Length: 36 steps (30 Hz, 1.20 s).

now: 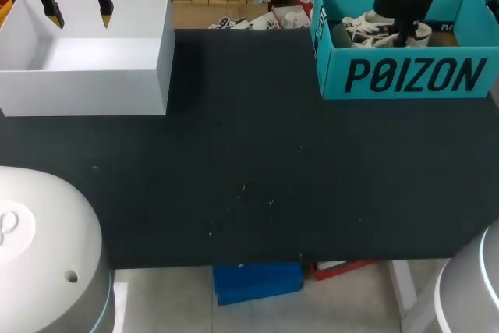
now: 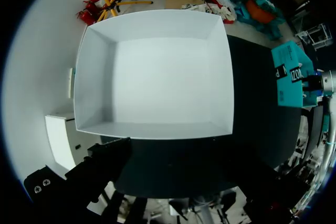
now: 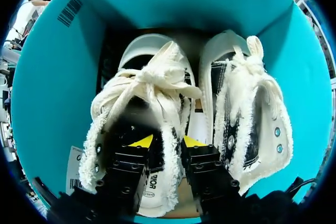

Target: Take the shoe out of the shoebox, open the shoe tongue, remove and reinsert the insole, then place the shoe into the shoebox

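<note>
From above, the teal shoebox (image 1: 405, 76) sat on the desk (image 1: 249, 177). The right arm (image 1: 405, 1) stood down inside it, hiding its own tips among the pale pair (image 1: 373, 27). Well apart from the shoebox, over a white box (image 1: 86, 60), hung the left gripper (image 1: 79, 15), tips apart, nothing held.

Left wrist: white box directly beneath, shoebox far off across the desk. Plainly the farther arm.

Right wrist, inside the shoebox: the right gripper (image 3: 168, 141) straddled the frayed collar of the shoe (image 3: 147, 85), one tip in the opening, one outside. The gap was still part open, so it wasn't clamped on yet. The shoe lay lengthwise, heel at the gripper, toe pointing toward the shoebox's far wall. The second shoe (image 3: 247, 108) lay parallel, just beside. The lift wanted to go straight up, I'd judge, clear of that neighbour and the shoebox walls.
</note>
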### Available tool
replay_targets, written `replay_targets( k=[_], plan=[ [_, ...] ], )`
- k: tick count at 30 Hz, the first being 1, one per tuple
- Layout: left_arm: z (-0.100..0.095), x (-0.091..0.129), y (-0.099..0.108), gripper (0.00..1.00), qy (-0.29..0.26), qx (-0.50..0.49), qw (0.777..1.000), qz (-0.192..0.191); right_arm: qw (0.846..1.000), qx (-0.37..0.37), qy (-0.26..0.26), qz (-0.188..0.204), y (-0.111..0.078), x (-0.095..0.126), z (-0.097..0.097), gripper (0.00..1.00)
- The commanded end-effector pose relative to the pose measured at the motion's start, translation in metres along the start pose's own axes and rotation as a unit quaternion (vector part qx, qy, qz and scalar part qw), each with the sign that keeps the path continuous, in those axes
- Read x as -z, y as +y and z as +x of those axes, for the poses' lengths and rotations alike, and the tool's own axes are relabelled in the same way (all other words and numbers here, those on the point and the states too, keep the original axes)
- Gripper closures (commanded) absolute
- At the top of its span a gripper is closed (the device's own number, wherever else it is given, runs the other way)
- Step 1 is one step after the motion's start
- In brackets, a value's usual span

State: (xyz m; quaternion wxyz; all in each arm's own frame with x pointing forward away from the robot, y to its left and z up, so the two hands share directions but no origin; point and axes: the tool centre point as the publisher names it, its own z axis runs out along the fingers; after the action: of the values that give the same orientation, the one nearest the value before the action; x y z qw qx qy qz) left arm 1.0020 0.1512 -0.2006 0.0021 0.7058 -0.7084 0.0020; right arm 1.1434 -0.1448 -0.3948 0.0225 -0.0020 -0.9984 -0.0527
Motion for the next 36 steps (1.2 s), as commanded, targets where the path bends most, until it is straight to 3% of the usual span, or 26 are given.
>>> replay_targets(
  k=[1,4,6,11,16,28,36],
  plan=[
    [0.001,0.001,0.001,0.00,-0.002,0.001,1.000,-0.001,1.000,-0.002,0.009,0.004,0.002,-0.011,-0.007,0.71],
    [0.001,0.001,0.001,0.00,-0.002,0.001,1.000,-0.001,1.000,-0.003,0.010,0.009,0.002,-0.014,-0.006,0.78],
    [0.001,0.001,0.001,0.00,-0.002,0.001,1.000,-0.001,1.000,-0.004,0.010,0.012,0.002,-0.015,-0.005,1.00],
    [0.001,0.001,0.001,0.00,-0.002,0.001,1.000,-0.001,1.000,-0.001,0.007,0.016,0.004,-0.014,-0.005,1.00],
    [0.001,0.001,0.001,0.00,-0.002,0.001,1.000,-0.001,1.000,0.009,0.000,0.017,0.004,0.007,-0.008,1.00],
    [0.001,0.001,0.001,0.00,-0.002,0.001,1.000,-0.001,0.998,0.049,-0.005,0.025,0.007,0.079,-0.014,1.00],
    [0.001,0.001,0.001,0.00,-0.002,0.001,1.000,-0.001,0.998,0.054,-0.007,0.042,0.019,0.134,-0.008,1.00]
  ],
)
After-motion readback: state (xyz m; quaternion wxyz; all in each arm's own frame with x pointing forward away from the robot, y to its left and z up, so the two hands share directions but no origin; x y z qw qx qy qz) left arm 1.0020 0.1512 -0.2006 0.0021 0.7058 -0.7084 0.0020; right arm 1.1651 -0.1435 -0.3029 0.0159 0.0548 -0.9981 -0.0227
